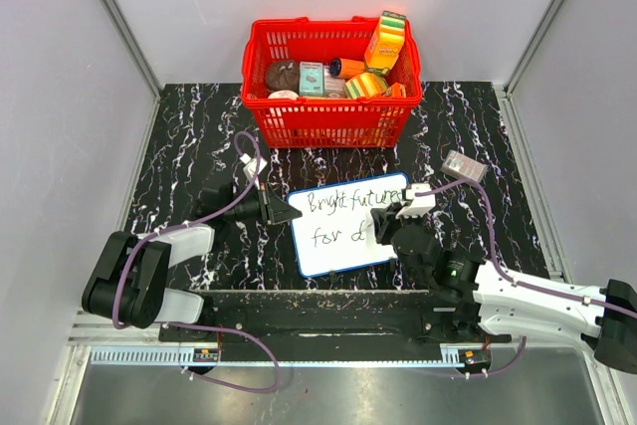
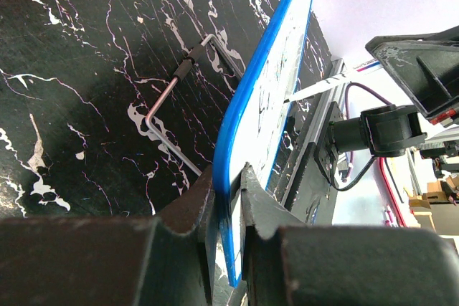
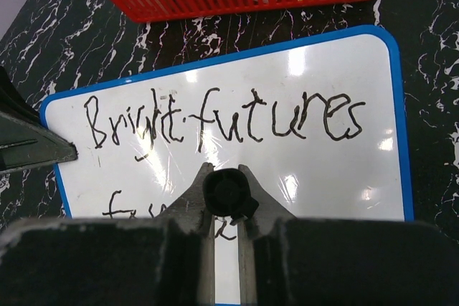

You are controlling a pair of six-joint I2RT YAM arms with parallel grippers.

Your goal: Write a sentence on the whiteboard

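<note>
Left gripper (image 2: 228, 184): clamped on the left rim of the blue-edged white rectangular whiteboard (image 1: 338, 251); arm low, reaching rightward.
Right gripper (image 3: 227, 177): closed round a black marker (image 3: 229, 193) over the board's lower line; arm stretched in from the right.
Black handwritten sentence (image 3: 222, 120): "Bright futures", with "for" beneath.
Red plastic basket (image 1: 328, 121): just beyond the board.

On the counter (image 1: 189, 136), the whiteboard (image 1: 343, 246) sits mid-frame, the basket (image 1: 328, 124) just above it. The left tool (image 1: 292, 214) is at its left edge. The marker (image 3: 228, 193), in the right tool (image 1: 383, 221), is over its right half.
</note>
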